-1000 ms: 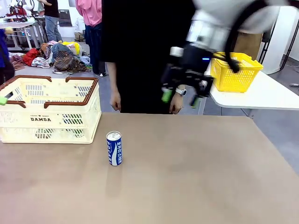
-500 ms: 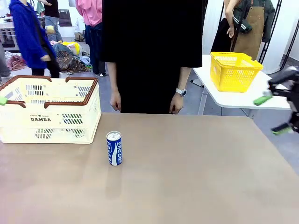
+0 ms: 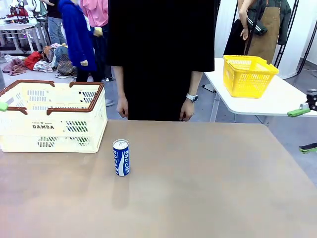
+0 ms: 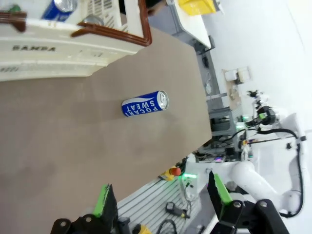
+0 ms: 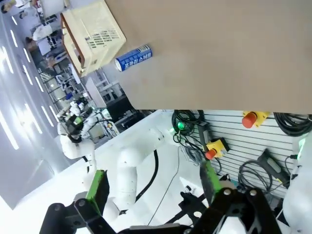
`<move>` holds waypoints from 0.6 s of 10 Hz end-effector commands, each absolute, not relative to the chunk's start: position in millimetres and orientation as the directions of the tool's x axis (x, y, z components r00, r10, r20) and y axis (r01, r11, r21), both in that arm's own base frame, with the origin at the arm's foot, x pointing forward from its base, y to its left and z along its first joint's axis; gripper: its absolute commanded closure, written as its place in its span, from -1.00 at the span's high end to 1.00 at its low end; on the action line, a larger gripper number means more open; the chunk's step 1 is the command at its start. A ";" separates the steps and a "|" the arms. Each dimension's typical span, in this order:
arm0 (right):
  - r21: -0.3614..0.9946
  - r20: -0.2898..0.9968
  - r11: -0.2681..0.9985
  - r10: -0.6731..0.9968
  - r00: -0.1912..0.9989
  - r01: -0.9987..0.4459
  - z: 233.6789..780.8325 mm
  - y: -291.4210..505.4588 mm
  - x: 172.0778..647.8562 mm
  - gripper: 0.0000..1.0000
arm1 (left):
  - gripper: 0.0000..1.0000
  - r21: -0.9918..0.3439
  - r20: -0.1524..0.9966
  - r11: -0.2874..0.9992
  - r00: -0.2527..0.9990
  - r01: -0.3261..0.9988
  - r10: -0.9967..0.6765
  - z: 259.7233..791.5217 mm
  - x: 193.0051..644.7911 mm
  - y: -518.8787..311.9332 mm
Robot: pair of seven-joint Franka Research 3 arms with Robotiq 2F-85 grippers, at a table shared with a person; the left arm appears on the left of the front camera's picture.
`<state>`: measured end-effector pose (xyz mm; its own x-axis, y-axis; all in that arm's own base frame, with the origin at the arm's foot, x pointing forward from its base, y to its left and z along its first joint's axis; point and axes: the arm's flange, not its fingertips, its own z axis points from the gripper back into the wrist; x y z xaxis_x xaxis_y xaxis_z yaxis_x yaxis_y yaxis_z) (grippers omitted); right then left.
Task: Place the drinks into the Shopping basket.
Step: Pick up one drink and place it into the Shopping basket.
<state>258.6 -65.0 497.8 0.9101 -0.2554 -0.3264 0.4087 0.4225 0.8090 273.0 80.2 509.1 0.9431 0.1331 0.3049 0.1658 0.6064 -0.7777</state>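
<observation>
One blue-and-white Pocari Sweat can [image 3: 121,157] stands upright on the brown table, a little right of the Shopping basket [image 3: 52,126], a cream slotted basket with a brown rim at the table's far left. In the left wrist view the can [image 4: 144,103] lies beyond my open left gripper [image 4: 162,196], and the basket [image 4: 53,48] holds a blue can [image 4: 61,6] and a silver can top [image 4: 92,20]. One green fingertip [image 3: 3,106] of the left gripper shows by the basket's left rim. My right gripper [image 3: 304,130] hangs open and empty off the table's right edge, far from the can [image 5: 133,57].
A person in black stands at the table's far side, hands [image 3: 187,109] hanging by the edge. A yellow basket [image 3: 249,75] sits on a white side table at the back right. The brown tabletop [image 3: 208,188] is bare around the can.
My right arm has swung from above the table's far middle out past the right edge. The can and basket have not moved. A person in blue has walked across the background.
</observation>
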 end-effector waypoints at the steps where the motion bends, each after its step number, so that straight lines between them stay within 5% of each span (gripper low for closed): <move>1: 0.821 -0.294 0.435 -0.234 0.927 0.370 507.7 -60.4 255.5 1.00 | 1.00 -0.614 0.375 0.755 0.927 0.232 0.019 565.0 306.2 27.2; 3: 0.821 -0.294 0.435 -0.234 0.927 0.370 507.7 -60.4 255.5 1.00 | 1.00 -0.438 0.355 0.832 0.916 0.341 -0.188 596.3 354.9 -61.7; 6: 0.821 -0.294 0.435 -0.234 0.927 0.370 507.7 -60.4 255.5 1.00 | 1.00 -0.232 0.235 0.887 0.908 0.400 -0.348 558.9 393.4 -177.3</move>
